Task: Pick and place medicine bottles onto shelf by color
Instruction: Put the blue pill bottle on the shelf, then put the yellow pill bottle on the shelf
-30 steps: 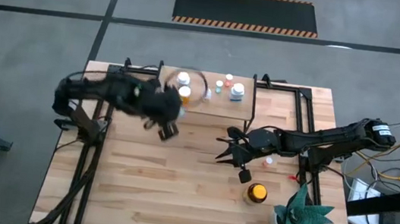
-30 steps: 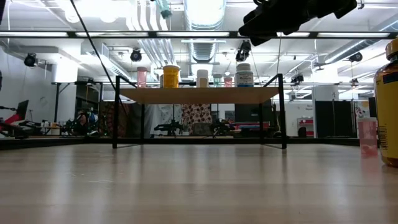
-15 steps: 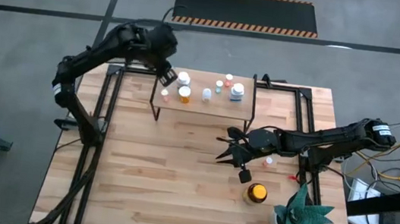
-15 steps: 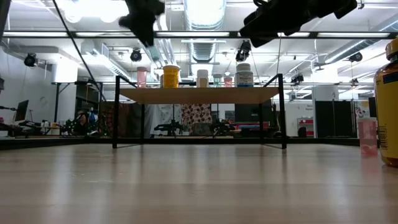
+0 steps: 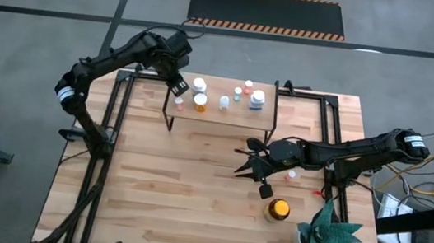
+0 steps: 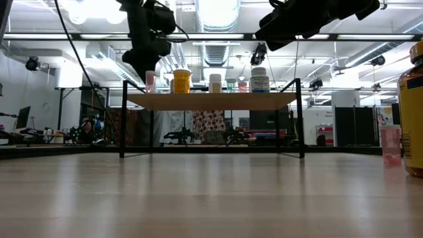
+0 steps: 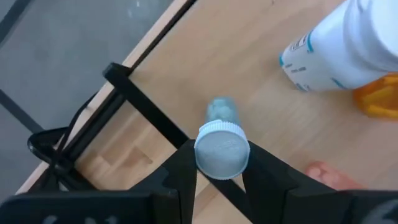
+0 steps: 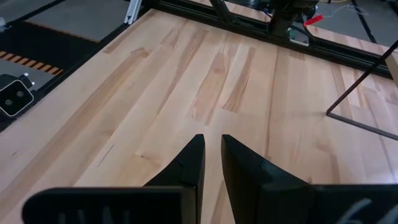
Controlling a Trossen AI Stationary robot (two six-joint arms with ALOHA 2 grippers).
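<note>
My left gripper (image 5: pixel 178 85) is over the left end of the shelf (image 5: pixel 218 112), shut on a small pale-blue vial with a white cap (image 7: pixel 221 149). It also shows in the low view (image 6: pixel 148 61), just above the board (image 6: pixel 211 101). Several bottles stand on the shelf: a white one (image 5: pixel 199 84), an orange one (image 5: pixel 200 99) and small vials (image 5: pixel 224 101). My right gripper (image 5: pixel 246 165) hangs over the table's right half, its fingers close together and empty (image 8: pixel 212 146). The amber bottle (image 5: pixel 277 209) and a pink vial (image 5: pixel 291 176) stand on the table. My left gripper pinches the vial's white cap (image 7: pixel 211 163) between its two fingers, one on each side. The fingers come from above, pointing down. The vial hangs upright below them, body down, over the shelf's left end; I cannot tell whether its bottom touches the board.
A green spiky plant (image 5: pixel 325 231) stands at the table's near right corner, beside the amber bottle. The shelf's black frame (image 7: pixel 149 106) runs close by the held vial. A white bottle (image 7: pixel 348 43) and an orange one (image 7: pixel 380 102) stand near it on the board.
My left gripper has carried the vial from above the table in front of the shelf toward the far edge, then come down over the shelf's left end. It has stayed shut on the vial. My right arm has kept still.
</note>
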